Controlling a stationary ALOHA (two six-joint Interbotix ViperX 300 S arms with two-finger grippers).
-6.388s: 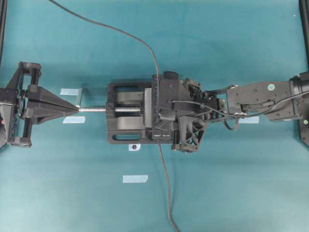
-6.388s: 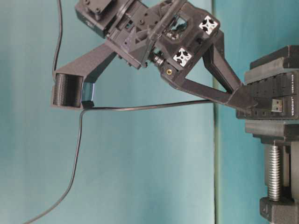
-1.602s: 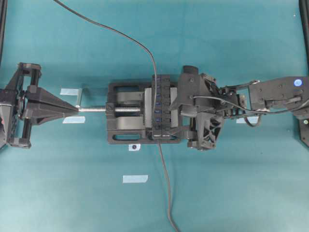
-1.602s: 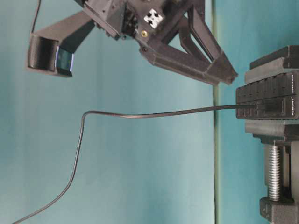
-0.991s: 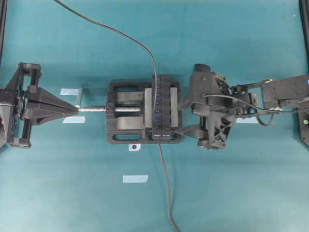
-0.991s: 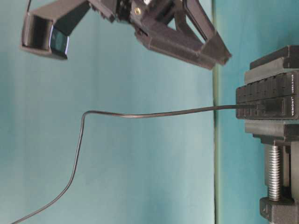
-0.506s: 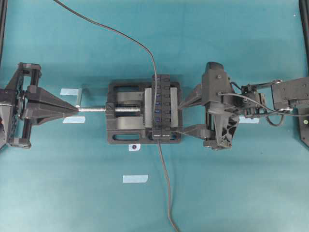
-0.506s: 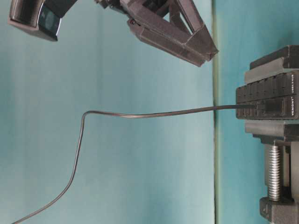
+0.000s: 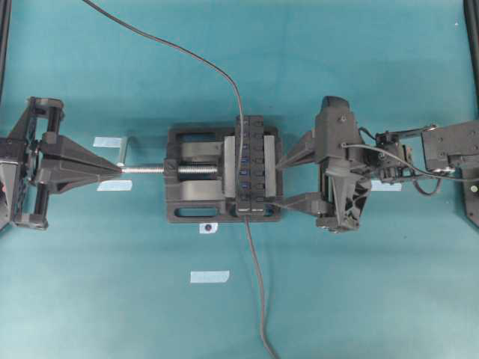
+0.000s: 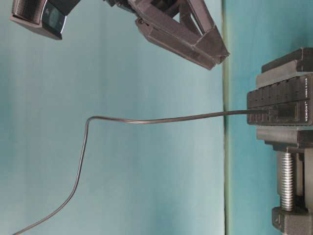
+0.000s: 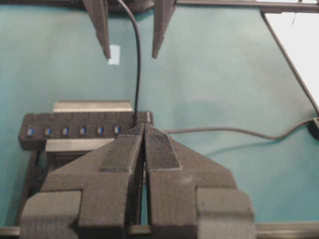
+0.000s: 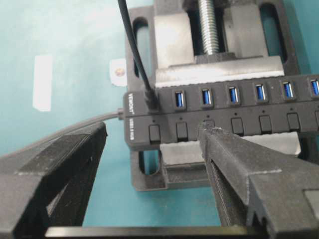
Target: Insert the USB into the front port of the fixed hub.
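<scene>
At the middle of the teal table (image 9: 359, 67), the long narrow black bar-shaped USB hub (image 9: 251, 166) with its row of blue ports sits clamped in a wider black metal vise (image 9: 196, 176) whose silver screw (image 9: 146, 169) points left. A black USB plug (image 12: 151, 102) is seated in the hub's end port, its thin black cable (image 9: 257, 284) trailing toward the far side; a second cable (image 9: 179, 46) runs away toward the near edge. White lettering on the hub's end face is too small to read surely. Just right of the hub, the right gripper (image 9: 290, 179) has its jaws spread wide and holds nothing. Well to the left, the left gripper (image 9: 118, 169) has its fingers pressed together at the screw's tip. Pale tape strips (image 9: 209, 277) lie on the table near the vise.
</scene>
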